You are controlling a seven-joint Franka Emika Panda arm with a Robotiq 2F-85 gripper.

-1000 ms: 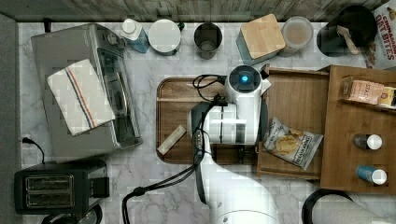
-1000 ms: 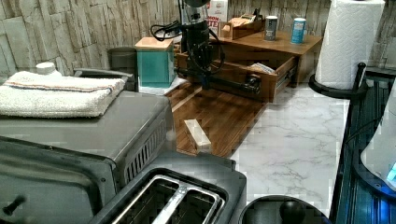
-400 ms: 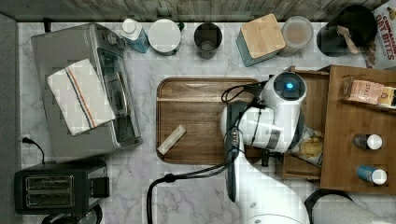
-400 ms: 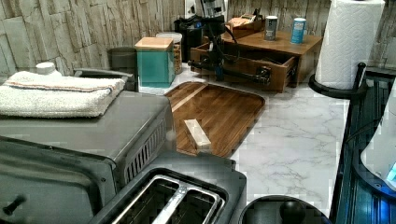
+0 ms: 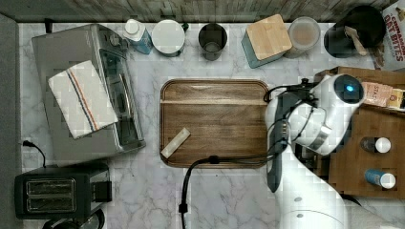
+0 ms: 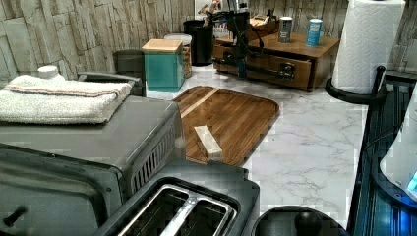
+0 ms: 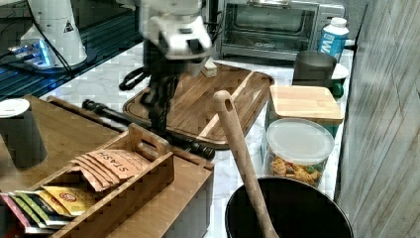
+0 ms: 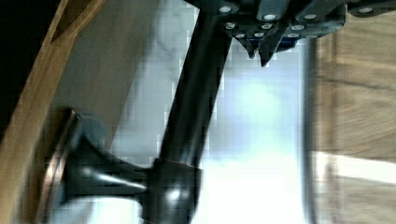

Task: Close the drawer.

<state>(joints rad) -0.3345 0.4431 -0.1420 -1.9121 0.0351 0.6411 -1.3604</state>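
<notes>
The drawer [image 6: 268, 63] is pushed into the wooden unit [image 5: 367, 162], but in the left view its front still stands out a little from the unit's face. A black bar handle [image 6: 260, 72] [image 7: 188, 144] [image 8: 191, 107] runs along that front. My gripper [image 6: 241, 60] [image 7: 159, 118] [image 8: 260, 52] points down right beside the bar on the side away from the drawer, its fingers shut with nothing between them. In the top view my white arm [image 5: 320, 119] covers the drawer's place.
A dark round-cornered tray [image 5: 215, 124] with a small pale wood block [image 5: 175, 142] lies beside the unit. Bottles [image 5: 379, 144] and a tea box [image 7: 99, 183] stand on the unit's top. Canisters [image 5: 267, 38], a toaster oven [image 5: 86, 95], a toaster [image 5: 57, 191] and a paper towel roll [image 6: 369, 44] ring the counter.
My arm swung toward the top view's right, and the drawer slid into the unit with it. The snack bag that lay in the open drawer is now out of sight.
</notes>
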